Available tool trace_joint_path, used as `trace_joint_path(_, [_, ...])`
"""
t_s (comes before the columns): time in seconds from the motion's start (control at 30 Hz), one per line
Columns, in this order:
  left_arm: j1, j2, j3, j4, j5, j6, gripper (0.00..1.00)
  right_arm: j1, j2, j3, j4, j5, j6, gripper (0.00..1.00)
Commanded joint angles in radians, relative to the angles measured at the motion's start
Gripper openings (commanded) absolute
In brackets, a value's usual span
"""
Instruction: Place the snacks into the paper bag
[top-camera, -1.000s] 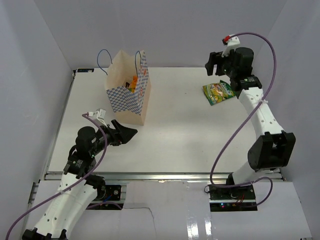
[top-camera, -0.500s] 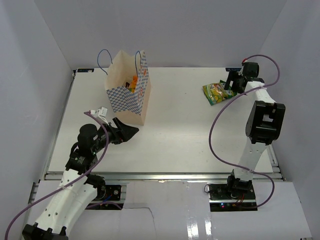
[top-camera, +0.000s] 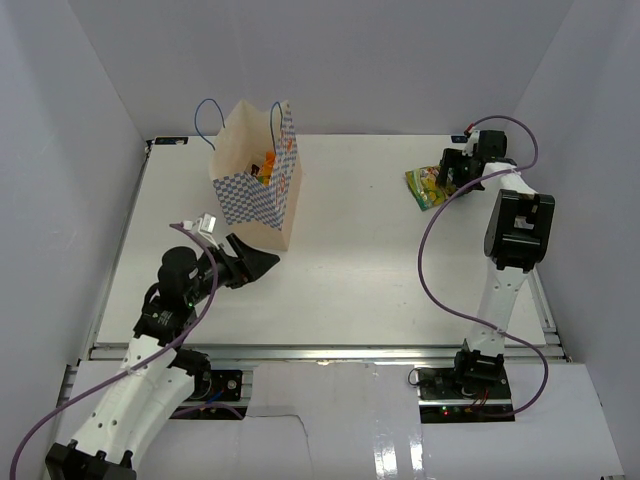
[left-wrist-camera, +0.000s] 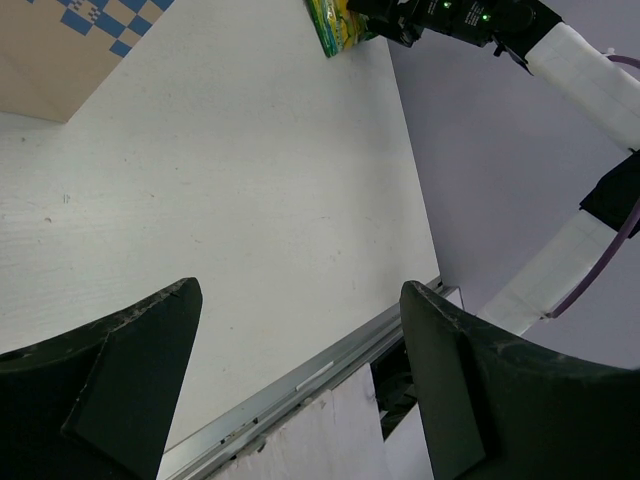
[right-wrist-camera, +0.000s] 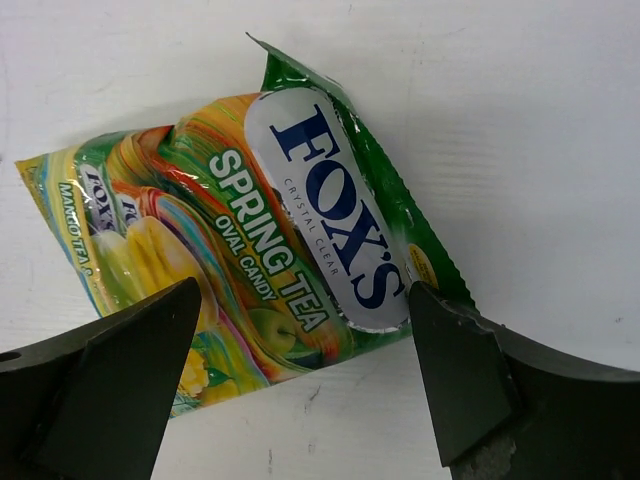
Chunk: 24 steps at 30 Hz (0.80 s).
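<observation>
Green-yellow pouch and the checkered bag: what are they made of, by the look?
The green-yellow pouch looks like thin glossy plastic film: glare streaks, wrinkles, serrated edge. The paper bag looks like matte tan paper, printed checks: stands stiff on sharp folds, no shine.

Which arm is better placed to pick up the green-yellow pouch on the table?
Right. The right gripper hangs open directly over the pouch; the left gripper is far across the table, near the paper bag.

The green-yellow pouch (right-wrist-camera: 262, 250) is glossy plastic; paper bag (top-camera: 250, 190) and table (top-camera: 380, 260) look matt.
</observation>
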Motion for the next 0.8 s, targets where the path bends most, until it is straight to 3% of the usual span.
trace_joint_path(0.0, [-0.001, 0.016, -0.007, 0.037, 0.023, -0.018, 0.91, -0.003, 0.018, 0.064, 0.024, -0.023, -0.056, 0.91])
trace_joint_path(0.27, [-0.001, 0.067, 0.001, 0.072, 0.047, -0.036, 0.91, -0.005, 0.074, 0.063, 0.022, -0.017, -0.086, 0.97])
trace_joint_path(0.4, [-0.006, 0.102, 0.005, 0.109, 0.067, -0.047, 0.91, -0.003, 0.080, 0.043, 0.016, -0.032, -0.096, 0.77])
trace_joint_path(0.47, [-0.014, 0.117, 0.004, 0.127, 0.072, -0.055, 0.90, -0.005, 0.078, 0.032, 0.015, -0.051, -0.096, 0.59])
trace_joint_path(0.57, [-0.044, 0.154, 0.008, 0.161, 0.074, -0.061, 0.91, -0.008, 0.071, 0.024, 0.004, -0.078, -0.099, 0.42])
trace_joint_path(0.77, [-0.170, 0.278, 0.036, 0.265, 0.022, -0.065, 0.91, -0.031, -0.012, -0.047, -0.019, -0.243, -0.152, 0.15])
